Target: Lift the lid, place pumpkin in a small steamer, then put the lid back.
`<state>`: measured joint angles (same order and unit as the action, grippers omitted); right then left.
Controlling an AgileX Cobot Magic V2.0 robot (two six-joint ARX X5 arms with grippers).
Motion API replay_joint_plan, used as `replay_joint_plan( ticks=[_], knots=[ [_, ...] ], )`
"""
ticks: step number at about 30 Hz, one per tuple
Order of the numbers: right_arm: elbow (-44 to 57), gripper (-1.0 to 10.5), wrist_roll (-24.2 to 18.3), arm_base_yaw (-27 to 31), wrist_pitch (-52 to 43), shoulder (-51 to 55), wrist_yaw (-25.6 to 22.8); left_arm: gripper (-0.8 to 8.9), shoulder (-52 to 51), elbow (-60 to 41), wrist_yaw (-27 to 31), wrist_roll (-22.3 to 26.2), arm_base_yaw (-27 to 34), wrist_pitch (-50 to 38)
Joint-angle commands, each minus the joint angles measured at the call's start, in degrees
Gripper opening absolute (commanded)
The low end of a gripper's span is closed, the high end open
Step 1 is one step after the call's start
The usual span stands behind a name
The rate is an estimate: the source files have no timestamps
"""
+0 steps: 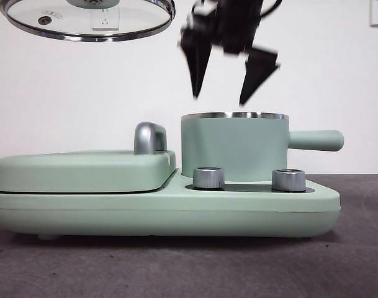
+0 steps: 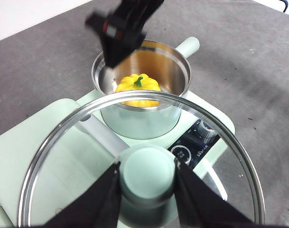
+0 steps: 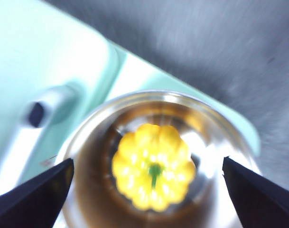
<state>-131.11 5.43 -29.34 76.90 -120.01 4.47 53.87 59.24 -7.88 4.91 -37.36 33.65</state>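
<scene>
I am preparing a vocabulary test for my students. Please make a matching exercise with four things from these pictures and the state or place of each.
Column one:
1. round clear glass lid
2. small yellow ribbed pumpkin
3. mint green cylindrical steamer pot
4. right gripper

Column two:
A. open, empty, above the pot
B. inside the pot
C. held up by the left gripper
D. uncovered, on the cooker base

Pairs: 1-C, 2-B, 3-D, 4-A

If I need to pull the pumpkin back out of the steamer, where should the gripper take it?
Probably from straight above: the pumpkin sits upright deep in the small steamer, walled all round. Span its ribbed body across the widest part; the green stem looks too short. The right gripper hangs open overhead.
</scene>
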Motion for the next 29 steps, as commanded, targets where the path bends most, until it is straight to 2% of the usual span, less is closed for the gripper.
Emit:
replay_joint_plan(
  ticks=[1, 6, 13, 20, 27, 29],
  knots=[
    [-1.57, 4.9, 0.74, -0.37, 4.57, 2.62, -0.04, 0.06, -0.28, 0.83, -0.46, 0.24, -0.52, -1.49],
    [0.61, 4.8, 0.50, -1.14, 4.57, 11.39, -0.04, 0.06, -0.28, 0.83, -0.46, 0.24, -0.52, -1.51],
    [11.76, 4.8, 0.17, -3.69, 4.55, 27.65, -0.57, 0.06, -0.26, 0.83, -0.46, 0.24, -0.52, -1.88],
    [29.03, 4.8, 0.70, -9.31, 3.96, 45.09, -7.56, 0.06, 1.46, 0.83, -0.46, 0.20, -0.52, -3.32],
    [50.80, 4.8, 7.41, -16.00, -12.55, 64.70, -7.96, 0.06, 4.11, 0.83, -0.46, 0.17, -0.52, -6.60],
    [56.17, 4.8, 7.80, -17.62, -16.50, 69.57, -7.93, 0.06, 4.74, 0.83, -0.46, 0.17, -0.52, -7.87]
  ],
)
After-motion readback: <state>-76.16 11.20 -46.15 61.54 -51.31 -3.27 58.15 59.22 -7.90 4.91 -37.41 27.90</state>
